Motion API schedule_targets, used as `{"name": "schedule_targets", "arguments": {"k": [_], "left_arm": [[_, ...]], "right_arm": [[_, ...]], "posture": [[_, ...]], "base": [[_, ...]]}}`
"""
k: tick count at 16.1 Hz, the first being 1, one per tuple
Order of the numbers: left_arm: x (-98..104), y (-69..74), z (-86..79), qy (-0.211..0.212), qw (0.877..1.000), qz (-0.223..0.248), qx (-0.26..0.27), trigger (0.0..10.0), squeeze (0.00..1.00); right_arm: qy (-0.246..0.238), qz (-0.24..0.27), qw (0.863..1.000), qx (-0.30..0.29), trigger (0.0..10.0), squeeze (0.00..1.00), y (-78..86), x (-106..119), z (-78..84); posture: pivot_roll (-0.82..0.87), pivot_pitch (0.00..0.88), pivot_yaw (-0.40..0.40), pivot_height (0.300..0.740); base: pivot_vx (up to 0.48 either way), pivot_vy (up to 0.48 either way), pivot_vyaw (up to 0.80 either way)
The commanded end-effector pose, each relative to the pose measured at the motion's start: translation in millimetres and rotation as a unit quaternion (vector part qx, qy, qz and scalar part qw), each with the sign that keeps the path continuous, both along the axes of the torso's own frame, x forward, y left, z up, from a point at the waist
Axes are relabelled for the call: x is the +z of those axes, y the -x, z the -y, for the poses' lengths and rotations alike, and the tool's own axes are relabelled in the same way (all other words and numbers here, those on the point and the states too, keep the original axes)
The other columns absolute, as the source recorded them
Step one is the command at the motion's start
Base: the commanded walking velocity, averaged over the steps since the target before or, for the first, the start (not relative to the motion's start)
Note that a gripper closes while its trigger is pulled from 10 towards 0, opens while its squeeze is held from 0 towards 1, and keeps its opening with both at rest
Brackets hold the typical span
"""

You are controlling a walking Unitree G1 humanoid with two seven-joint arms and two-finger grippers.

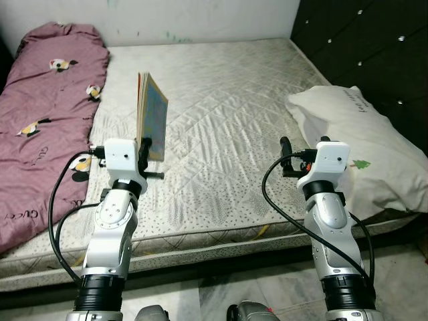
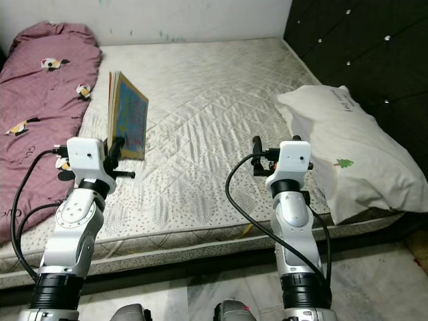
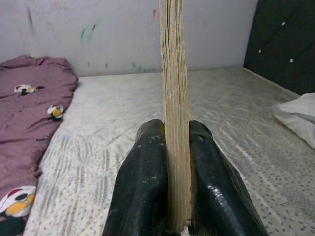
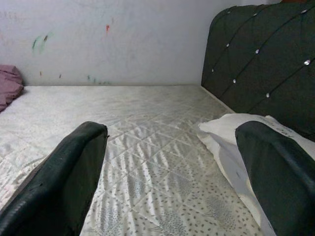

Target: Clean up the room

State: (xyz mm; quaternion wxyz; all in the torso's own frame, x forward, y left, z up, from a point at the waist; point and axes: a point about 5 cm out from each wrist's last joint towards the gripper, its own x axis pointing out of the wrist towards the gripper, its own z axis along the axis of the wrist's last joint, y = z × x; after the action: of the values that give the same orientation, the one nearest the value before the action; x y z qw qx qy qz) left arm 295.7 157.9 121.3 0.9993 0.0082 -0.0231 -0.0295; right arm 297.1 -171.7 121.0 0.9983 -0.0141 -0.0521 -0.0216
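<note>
The left gripper is nearest, jaws clamped on a thin book held upright on edge over the mattress near its front edge. The right gripper hovers with jaws wide — pillow just beside it, purple blanket far left.

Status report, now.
Left pincer shut on book, upright above mattress. Right pincer open, beside pillow. Blanket on left side.
</note>
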Motion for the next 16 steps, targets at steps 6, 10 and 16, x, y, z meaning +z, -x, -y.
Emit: {"name": "schedule_targets", "arguments": {"k": [6,10,16], "left_arm": [[17.1,-6.4,2.8,0.001,0.999,0.035,-0.007,10.0,0.0],[14.7,-4.4,3.9,0.003,0.999,0.033,-0.003,10.0,0.0],[16.7,-3.5,4.8,0.016,0.999,0.042,-0.003,10.0,0.0]], "right_arm": [[0.001,0.004,1.0,-0.002,10.0,0.0,-0.9,-0.1,2.9],[0.001,0.003,1.0,0.005,10.0,0.0,-2.0,-0.1,3.4],[0.003,0.005,1.0,0.008,10.0,0.0,-3.0,0.9,3.6]], "posture": [[-0.03,0.0,0.013,0.74],[-0.03,0.0,0.005,0.74],[-0.04,0.0,0.003,0.74]], "base": [[0.0,-0.341,0.0],[0.0,-0.341,0.0],[0.0,-0.171,0.0]]}}
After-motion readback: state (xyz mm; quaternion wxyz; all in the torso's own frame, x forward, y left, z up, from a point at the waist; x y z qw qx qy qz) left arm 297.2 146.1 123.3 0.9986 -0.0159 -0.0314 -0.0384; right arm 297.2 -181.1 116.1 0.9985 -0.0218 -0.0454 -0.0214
